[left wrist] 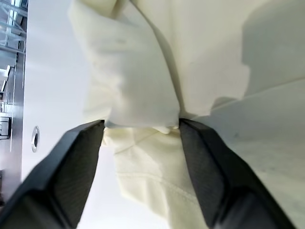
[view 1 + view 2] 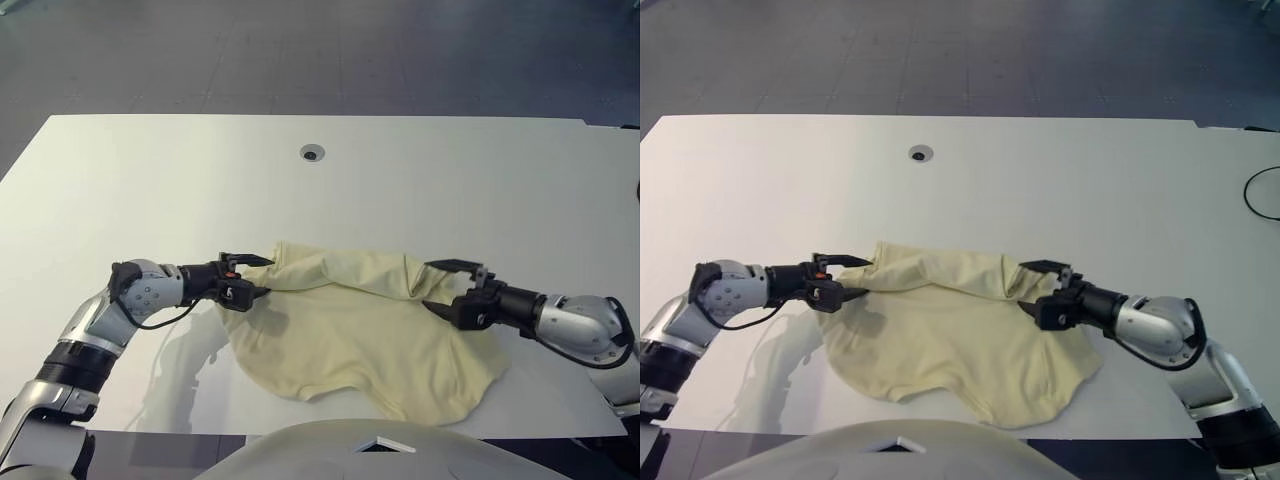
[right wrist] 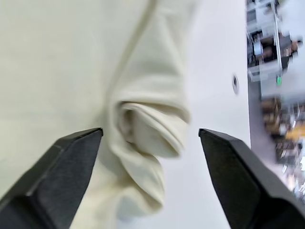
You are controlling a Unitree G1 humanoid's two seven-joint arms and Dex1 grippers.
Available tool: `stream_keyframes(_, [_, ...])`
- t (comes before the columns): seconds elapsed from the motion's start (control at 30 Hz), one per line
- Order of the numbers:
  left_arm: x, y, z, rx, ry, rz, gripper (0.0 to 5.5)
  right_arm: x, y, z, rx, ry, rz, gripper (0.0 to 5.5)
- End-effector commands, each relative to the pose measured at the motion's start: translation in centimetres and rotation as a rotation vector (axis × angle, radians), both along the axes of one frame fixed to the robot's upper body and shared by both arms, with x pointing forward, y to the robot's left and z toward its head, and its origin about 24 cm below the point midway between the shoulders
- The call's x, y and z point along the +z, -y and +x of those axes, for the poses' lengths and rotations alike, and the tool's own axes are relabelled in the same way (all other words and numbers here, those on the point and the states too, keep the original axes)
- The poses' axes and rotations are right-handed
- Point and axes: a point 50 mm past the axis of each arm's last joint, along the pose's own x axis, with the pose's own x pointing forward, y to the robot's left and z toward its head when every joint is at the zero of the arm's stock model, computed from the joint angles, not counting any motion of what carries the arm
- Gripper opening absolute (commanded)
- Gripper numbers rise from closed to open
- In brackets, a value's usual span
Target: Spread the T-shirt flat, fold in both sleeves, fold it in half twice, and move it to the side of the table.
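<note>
A pale yellow T-shirt (image 2: 350, 335) lies crumpled on the white table (image 2: 150, 170), close to the front edge. My left gripper (image 2: 265, 277) sits at the shirt's left edge, open, its fingers straddling a bunched fold (image 1: 138, 95) whose cloth touches both fingertips. At the shirt's right side my right gripper (image 2: 430, 286) is open wide. A rolled sleeve end (image 3: 150, 129) lies between its fingers without being pinched. The shirt's back edge is raised in a ridge between the two grippers, and its lower part spreads toward the table front.
A round cable hole (image 2: 313, 153) is set in the table at the back centre. A black cable (image 2: 1262, 190) loops at the right edge. Bare tabletop stretches behind the shirt and to both sides.
</note>
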Motion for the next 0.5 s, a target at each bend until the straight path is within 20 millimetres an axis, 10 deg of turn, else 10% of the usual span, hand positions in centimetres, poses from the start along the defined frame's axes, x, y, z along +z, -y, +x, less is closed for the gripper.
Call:
stream_keyframes(0.03, [1.9,-0.7,0.3,0.060,-0.057,-0.078,3.64,0.9,0.8,0.4,-0.168,-0.155,0.214,4.64])
stream_keyframes(0.37, [4.1,0.0,2.0,0.162,-0.213,-0.373,5.38,1.4,0.7,1.2,-0.396,-0.408,0.427,5.40])
stream_keyframes(0.5, [3.4,-0.6,3.3,0.301,-0.267,-0.376,5.18,1.4,0.3,1.4,-0.410,-0.417,0.429,5.40])
